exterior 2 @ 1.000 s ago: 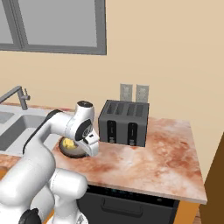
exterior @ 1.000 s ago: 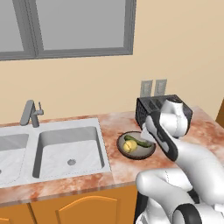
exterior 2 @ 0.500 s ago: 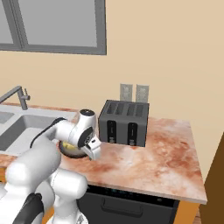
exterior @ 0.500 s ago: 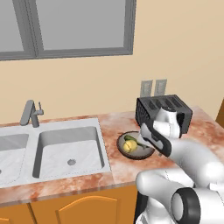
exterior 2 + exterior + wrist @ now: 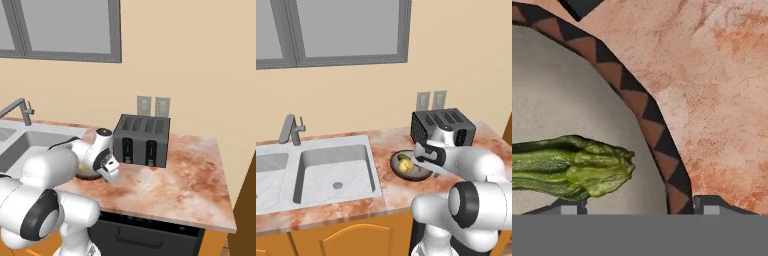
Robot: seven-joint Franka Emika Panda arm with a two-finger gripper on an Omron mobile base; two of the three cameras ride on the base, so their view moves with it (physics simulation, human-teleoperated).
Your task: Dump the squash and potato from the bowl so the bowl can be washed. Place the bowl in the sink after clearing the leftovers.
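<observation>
The dark brown bowl (image 5: 410,174) sits on the counter between the sink (image 5: 331,172) and the toaster. The yellow potato (image 5: 404,165) and the dark green squash (image 5: 402,157) lie inside it. My gripper (image 5: 422,169) points down at the bowl's right rim. In the hand view the patterned rim (image 5: 657,145) runs between my two fingertips (image 5: 567,208). One tip is inside the bowl near the squash (image 5: 572,170) and the other outside over the counter. The jaws stand apart, and the inner tip is clear of the rim.
A black toaster (image 5: 441,126) stands right behind the bowl, close to my hand. The grey faucet (image 5: 290,130) rises behind the sink's basins. Marbled counter (image 5: 175,175) stretches to the right of the toaster (image 5: 143,141).
My hand has dropped from above the bowl down onto its right rim. The fingers have begun to narrow around the rim. The bowl and food have not moved.
</observation>
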